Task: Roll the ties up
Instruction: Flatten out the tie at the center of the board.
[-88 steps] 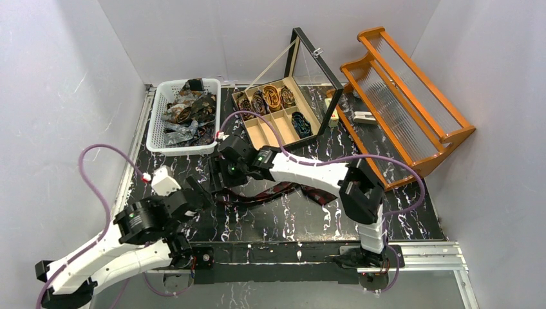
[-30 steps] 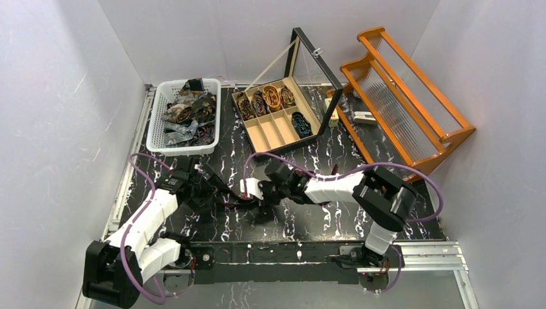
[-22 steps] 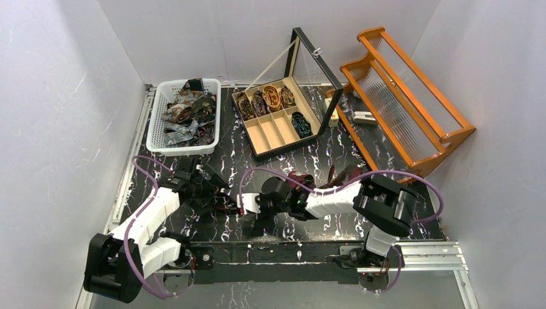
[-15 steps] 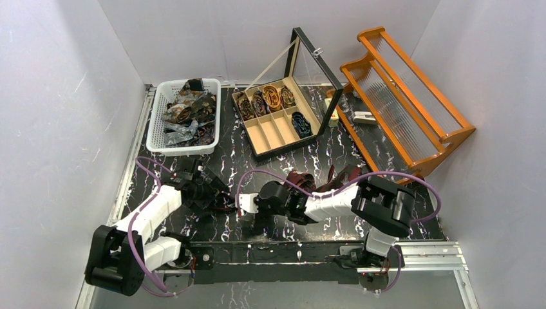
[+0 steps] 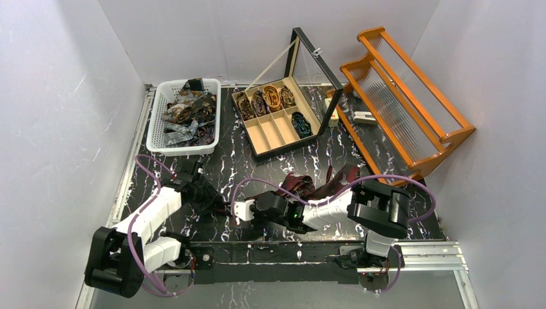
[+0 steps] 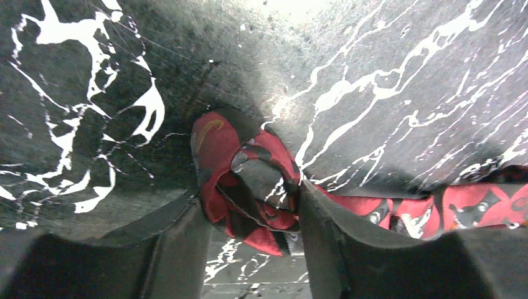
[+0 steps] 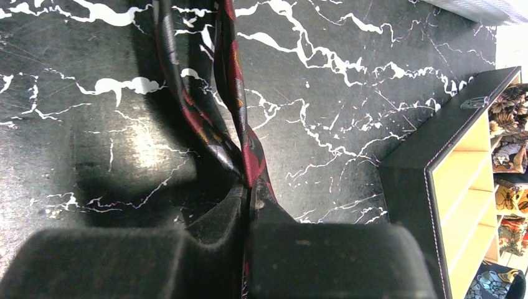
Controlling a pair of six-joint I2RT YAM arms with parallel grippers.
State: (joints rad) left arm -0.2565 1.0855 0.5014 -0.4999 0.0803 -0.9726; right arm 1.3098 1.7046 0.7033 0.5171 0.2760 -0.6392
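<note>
A red and black patterned tie (image 6: 249, 180) has its end wound into a small coil, and my left gripper (image 6: 252, 205) is shut on that coil, a finger pressing each side. The rest of the tie (image 6: 461, 208) trails off to the right on the marbled table. My right gripper (image 7: 248, 187) is shut on two strands of the same tie (image 7: 230, 93), which run away from the fingers. From above, the left gripper (image 5: 216, 203) and right gripper (image 5: 254, 217) sit close together near the front edge, and the tie's tail (image 5: 301, 183) is bunched behind the right arm.
A white basket (image 5: 154, 132) of loose ties stands at the back left. A black box (image 5: 273, 145) with its lid up holds several rolled ties (image 5: 267, 98). An orange wooden rack (image 5: 405, 96) lies at the right. The box's corner (image 7: 405, 187) is near the right gripper.
My left jaws have closed from wide open onto the coiled end. My right arm has drawn nearer the front edge and rightward with the tie, and the tail has bunched up behind it.
</note>
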